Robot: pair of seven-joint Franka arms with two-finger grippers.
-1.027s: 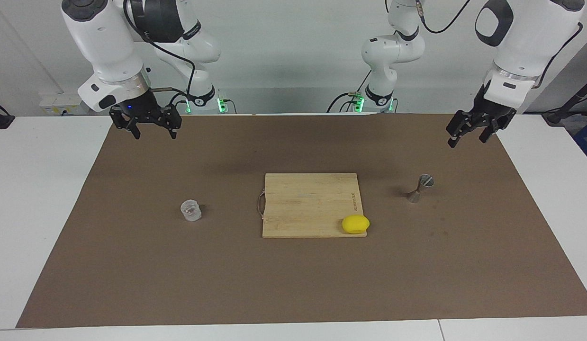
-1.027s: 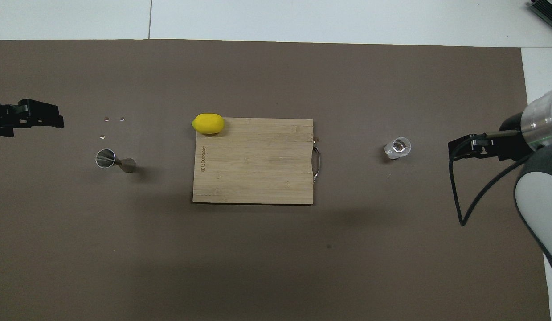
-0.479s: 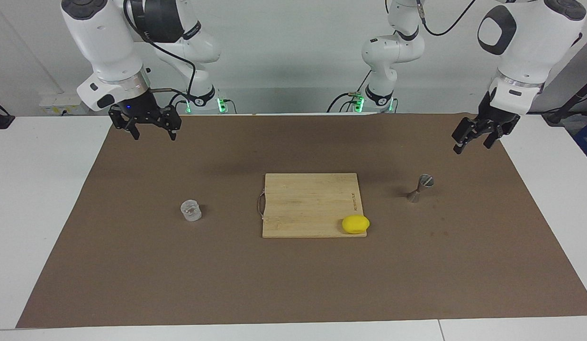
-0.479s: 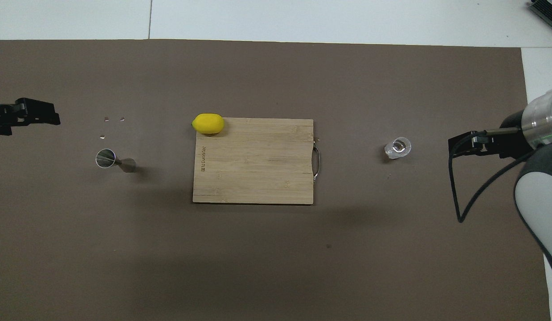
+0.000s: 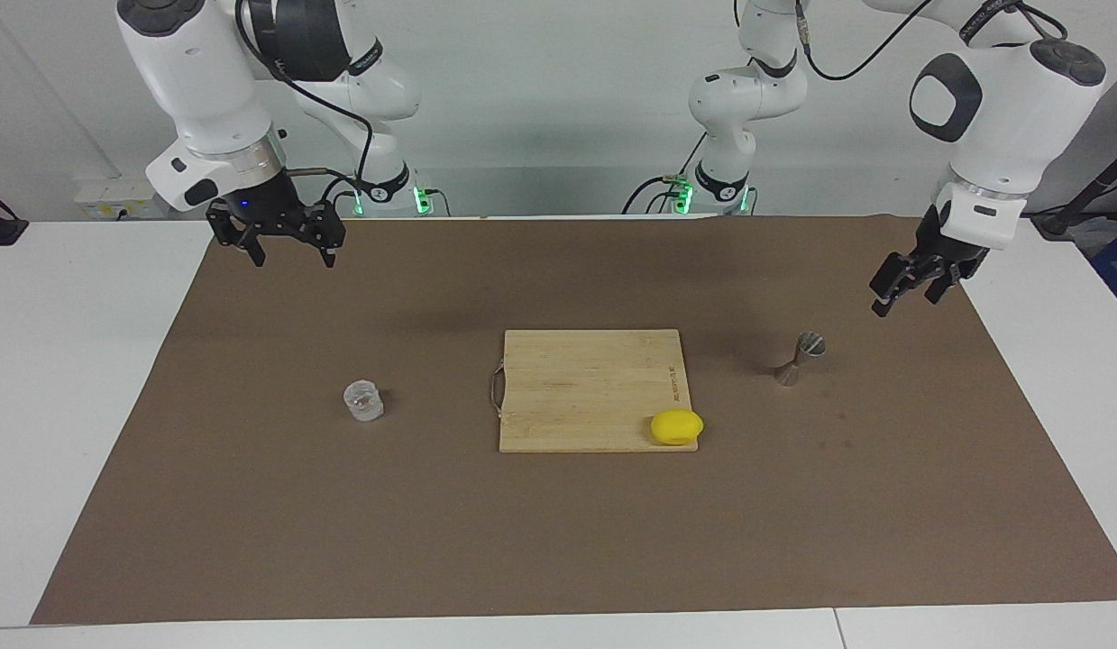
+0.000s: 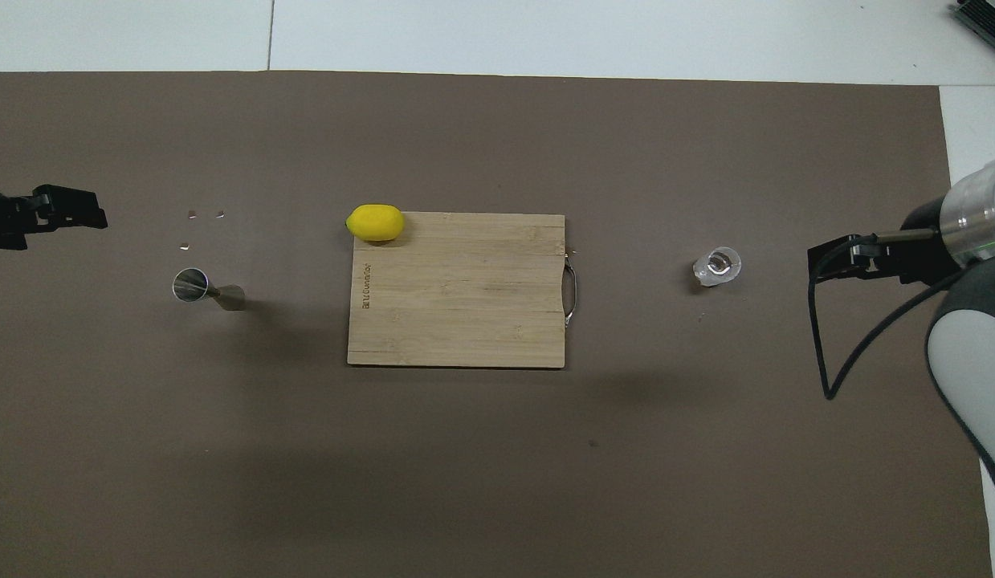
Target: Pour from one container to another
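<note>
1. Two arms hang above a brown mat [image 5: 558,541] that covers most of the white table [image 5: 71,361].
2. Right gripper [image 5: 288,257]: up in the air over the mat's side at the right arm's end, fingers spread apart with nothing between them.
3. Left gripper [image 5: 901,297]: raised over the mat's edge at the left arm's end, tilted down toward the jigger, fingers apart and holding nothing.
4. Glass [image 5: 363,400]: stands upright on the mat toward the right arm's end, well apart from both grippers.
5. Jigger [image 5: 797,359]: stands on the mat toward the left arm's end, near the left gripper but not touched by it.
6. Wooden cutting board [image 5: 590,388]: lies flat on the mat between the glass and the jigger, its metal handle on the side facing the glass.
7. Lemon [image 5: 676,426]: rests on the board's corner that is toward the jigger and farther from the robots, slightly overhanging the edge.
</note>
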